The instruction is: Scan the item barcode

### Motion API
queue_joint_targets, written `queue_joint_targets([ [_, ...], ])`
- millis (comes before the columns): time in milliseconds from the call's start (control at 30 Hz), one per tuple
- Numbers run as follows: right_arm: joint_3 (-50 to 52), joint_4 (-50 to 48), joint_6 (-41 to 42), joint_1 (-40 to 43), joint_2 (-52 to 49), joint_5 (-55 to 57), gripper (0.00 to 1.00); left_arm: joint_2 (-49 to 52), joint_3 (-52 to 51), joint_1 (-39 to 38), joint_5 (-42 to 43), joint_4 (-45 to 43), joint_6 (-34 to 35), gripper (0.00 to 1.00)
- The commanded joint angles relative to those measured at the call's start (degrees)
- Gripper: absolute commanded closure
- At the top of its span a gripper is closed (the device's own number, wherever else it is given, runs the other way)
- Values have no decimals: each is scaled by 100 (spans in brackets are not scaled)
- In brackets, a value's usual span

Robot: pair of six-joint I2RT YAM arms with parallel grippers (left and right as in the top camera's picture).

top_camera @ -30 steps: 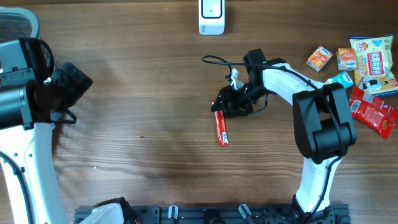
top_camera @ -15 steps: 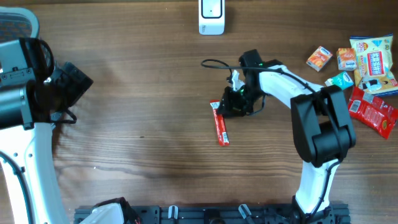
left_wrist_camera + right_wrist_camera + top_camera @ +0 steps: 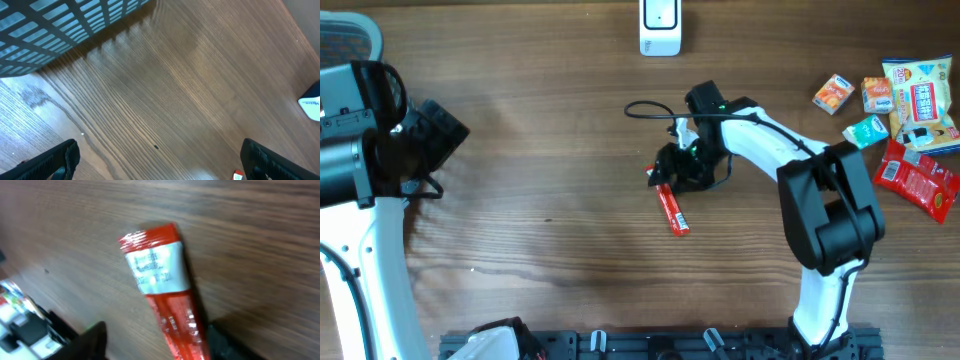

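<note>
Snack stick in a long red foil wrapper (image 3: 675,210) lies flat on the brown wood-grain table (image 3: 550,150), near the middle and slightly right of centre. It runs at a slant, with its upper end pointing up and to the left. In the right wrist view the wrapper (image 3: 157,272) shows a crimped red end and, just below it, a white printed label facing up; the print is too blurred to read.

The right pincer (image 3: 665,178) sits low over the upper end of the stick. From its own camera the right pincer (image 3: 156,332) is released: its dark fingers (image 3: 92,342) stand one on each side of the wrapper. There is bare wood between the stick and the finger on the left of the picture, while the other finger is close beside it. A black cable (image 3: 645,108) loops out from that wrist.

The left pincer (image 3: 160,162) is spread wide and grips nothing. It hangs over bare wood at the far left of the table, beside a pale blue mesh basket (image 3: 60,30).

A white upright barcode scanner (image 3: 660,27) stands at the far edge, well apart from the stick. At the right edge lies a cluster of snacks: two small orange boxes (image 3: 833,93), a yellow-and-white bag (image 3: 918,95), a teal packet (image 3: 865,129) and a red pouch (image 3: 920,180).
</note>
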State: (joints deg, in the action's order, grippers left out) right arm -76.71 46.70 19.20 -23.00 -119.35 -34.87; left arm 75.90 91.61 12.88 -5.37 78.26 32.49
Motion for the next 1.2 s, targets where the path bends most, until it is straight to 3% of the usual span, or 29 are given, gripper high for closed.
queue_joint_targets([
  [0,168,490,-476,-232,-538,1908,28,-15,44,31,-94,4,81,0],
  [133,-87,863,-767,-540,-535,2918,27,-15,44,31,-94,2,81,0],
  [367,4,710,-514,-1322,-538,4061,32,-15,44,31,-94,4,81,0],
  [500,33,402,-509,-1491,-557,4280,48,-15,44,31,-94,2,81,0],
  [633,31,348,-391,-1423,-557,4260,96,-15,44,31,-94,4,81,0],
  [1000,-673,1067,-374,-1349,-509,3261,96,-15,44,31,-94,2,81,0],
  [1167,-1316,1266,-1327,-1080,-472,1038,96,-15,44,31,-94,4,81,0],
])
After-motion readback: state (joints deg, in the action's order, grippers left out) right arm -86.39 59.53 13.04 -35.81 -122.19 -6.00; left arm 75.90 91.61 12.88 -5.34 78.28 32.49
